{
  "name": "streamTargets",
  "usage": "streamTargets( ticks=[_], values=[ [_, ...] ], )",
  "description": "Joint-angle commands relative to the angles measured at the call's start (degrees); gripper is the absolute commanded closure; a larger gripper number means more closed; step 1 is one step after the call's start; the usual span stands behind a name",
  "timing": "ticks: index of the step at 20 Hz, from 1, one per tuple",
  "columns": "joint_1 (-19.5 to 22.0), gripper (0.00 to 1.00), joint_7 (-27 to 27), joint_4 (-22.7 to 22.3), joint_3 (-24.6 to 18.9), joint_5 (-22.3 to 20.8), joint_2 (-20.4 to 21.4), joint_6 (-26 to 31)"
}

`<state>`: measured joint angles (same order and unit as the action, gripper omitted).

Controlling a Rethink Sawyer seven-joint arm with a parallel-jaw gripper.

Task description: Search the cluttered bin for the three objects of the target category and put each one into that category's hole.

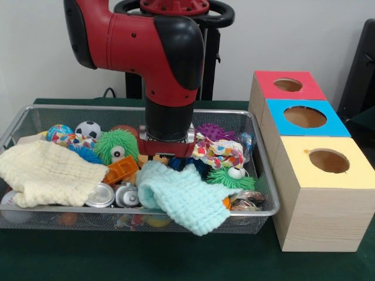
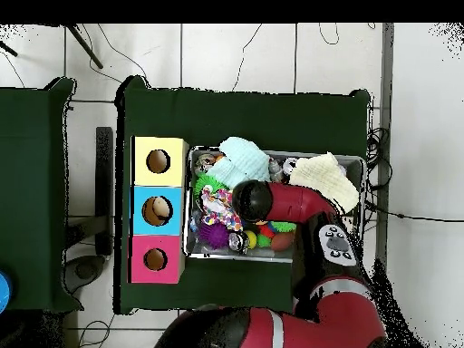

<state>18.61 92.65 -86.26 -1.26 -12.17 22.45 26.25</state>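
The wire-mesh bin (image 1: 263,175) is full of toys and cloths; it also shows in the overhead view (image 2: 364,163). Two silvery cans (image 1: 101,196) (image 1: 125,195) lie side by side at the bin's front, between the cream cloth (image 1: 44,172) and the mint cloth (image 1: 184,199). In the overhead view they show near the bin's far rim (image 2: 276,169). A crumpled silvery thing (image 1: 246,200) lies in the front right corner; I cannot tell if it is a can. My gripper (image 1: 167,146) reaches down into the bin's middle; its lower end is hidden among the toys.
Three boxes with round holes stand right of the bin: red (image 1: 287,85), blue (image 1: 304,117), yellow (image 1: 328,161). Fuzzy green toys (image 1: 116,145), a purple spiky toy (image 1: 214,132), a soccer ball (image 1: 89,129) and an orange brick (image 1: 121,170) crowd the bin.
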Motion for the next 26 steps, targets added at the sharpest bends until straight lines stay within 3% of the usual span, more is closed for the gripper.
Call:
streamTargets(
  ticks=[1, 7, 13, 26],
  values=[
    [-0.08, 0.0, 4.83, 5.75, -4.72, 2.03, -1.55, 2.12],
    [-0.3, 0.0, 5.04, 5.4, -4.02, 0.94, -2.54, 0.23],
    [-0.06, 0.0, 5.83, 4.68, -3.53, -0.62, -5.52, -5.22],
    [-0.92, 0.0, 5.46, 7.51, -2.5, -1.28, -8.91, -5.42]
  ],
)
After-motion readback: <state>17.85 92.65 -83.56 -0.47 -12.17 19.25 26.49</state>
